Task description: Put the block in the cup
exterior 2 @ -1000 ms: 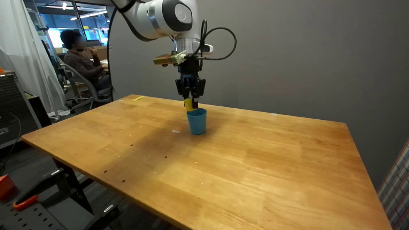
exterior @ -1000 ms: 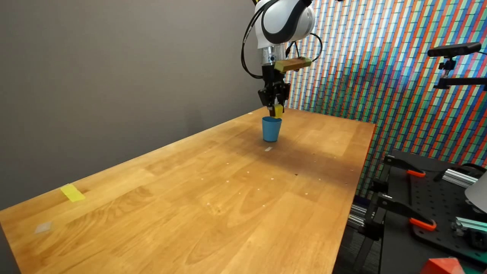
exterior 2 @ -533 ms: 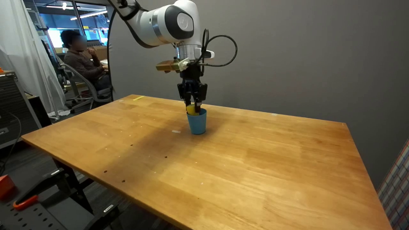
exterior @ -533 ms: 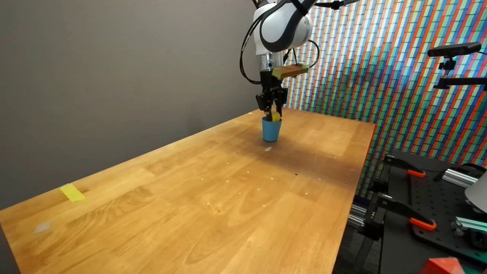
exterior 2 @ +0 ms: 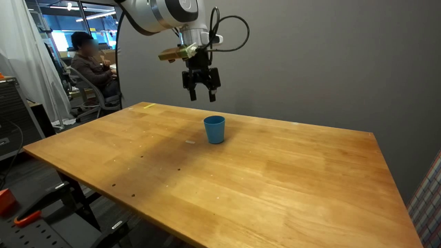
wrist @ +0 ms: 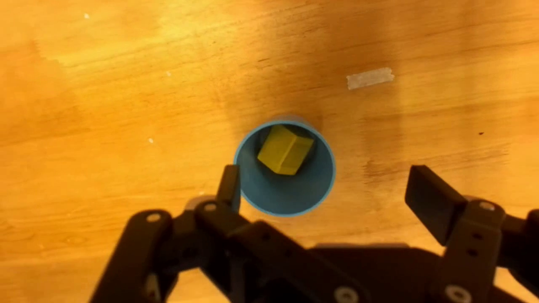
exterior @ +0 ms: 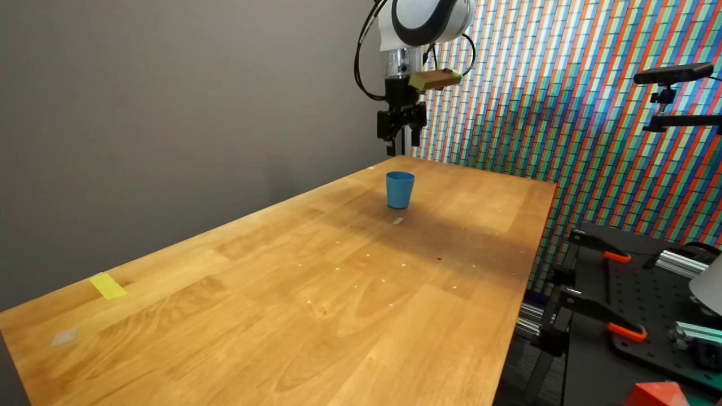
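Note:
The yellow block [wrist: 283,151] lies tilted inside the blue cup [wrist: 290,198], against one side of its bottom, in the wrist view. Upright on the wooden table, the cup [exterior 2: 214,131] shows in both exterior views, where its wall hides the block. Well above it hangs my gripper [exterior 2: 202,98], off to one side of the cup in that view. Its fingers [wrist: 433,202] are spread wide and hold nothing. In the wrist view one fingertip overlaps the cup's rim, but the exterior views show a gap in height between them.
A whitish tape piece [wrist: 370,78] is stuck to the table near the cup. A yellow tape patch [exterior: 108,285] lies by the table's wall-side edge. The grey wall [exterior 2: 310,69] runs behind the table. A black side table with clamps [exterior: 609,327] stands alongside.
My gripper went down to the cup's mouth with the block, then opened and rose clear. The block now rests in the cup, which has shifted slightly on the table.

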